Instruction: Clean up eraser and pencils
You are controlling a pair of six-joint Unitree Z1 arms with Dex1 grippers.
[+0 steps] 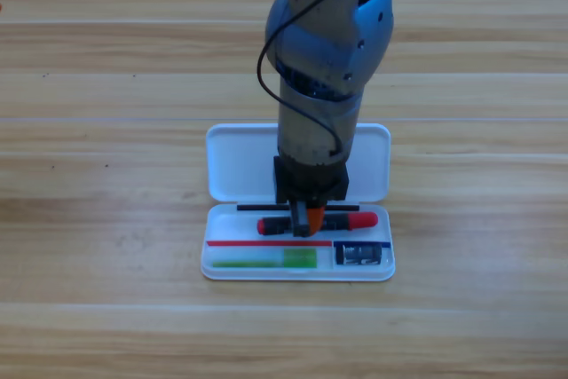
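My right gripper (308,220) points down over the open white case (232,162) and is shut on the black pencil with red ends (362,218). That pencil lies level across the upper part of the case's lower tray (387,271); whether it touches the tray I cannot tell. The pale green pencil (264,261) lies in the tray's bottom left slot. In the small bottom right compartment sits the dark eraser (358,254). The left gripper is out of view.
The grey right arm (324,51) comes down from the top and covers the middle of the case's raised lid. Bare wooden table (106,219) surrounds the case on all sides.
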